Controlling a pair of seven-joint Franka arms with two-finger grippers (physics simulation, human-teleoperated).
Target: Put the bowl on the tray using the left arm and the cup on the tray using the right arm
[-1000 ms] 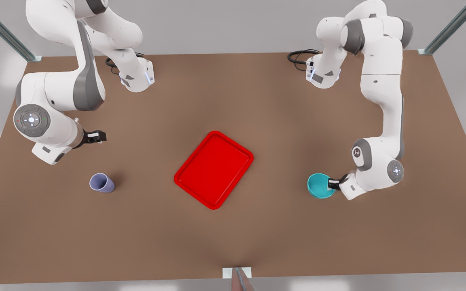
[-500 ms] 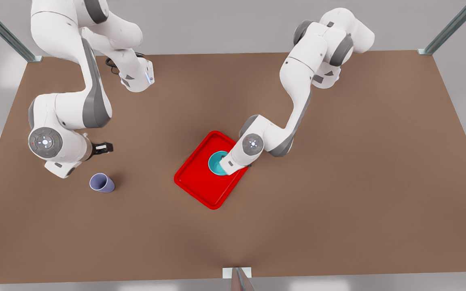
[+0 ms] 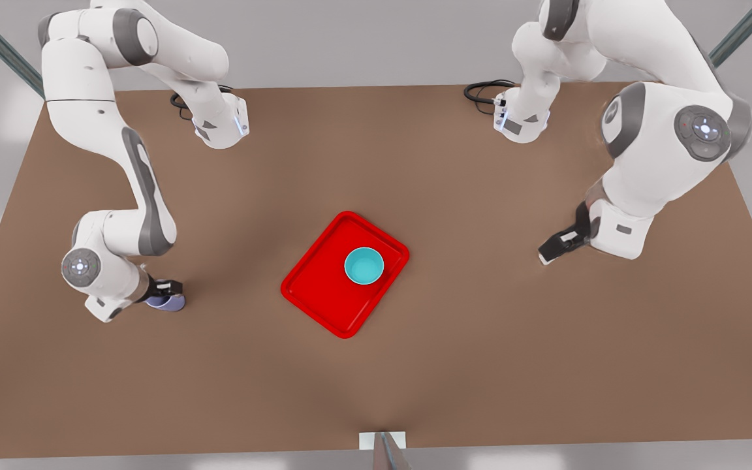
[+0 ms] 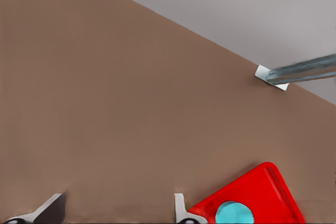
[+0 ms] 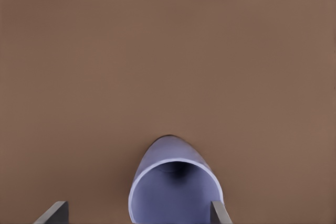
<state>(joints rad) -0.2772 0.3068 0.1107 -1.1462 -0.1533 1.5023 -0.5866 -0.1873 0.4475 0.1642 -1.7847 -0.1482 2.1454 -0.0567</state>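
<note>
Front view: the bowl (image 3: 363, 266) sits on the tray (image 3: 314, 287). The right gripper (image 3: 166, 290), fingers spread, straddles the cup (image 3: 168, 303) on the bare desk (image 3: 454, 339). The left gripper (image 3: 553, 249), open and empty, hangs well apart.

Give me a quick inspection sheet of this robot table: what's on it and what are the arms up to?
Surface: brown table, bare apart from the job's things.
Job's things: bowl upright on the tray; cup on the table, off the tray.
Clutter: nothing seen.
Grippers: left gripper open, empty, away from the tray; right gripper open around the cup.
Cables: black cable by an arm base.
Surroundings: grey wall, metal frame struts.
</note>
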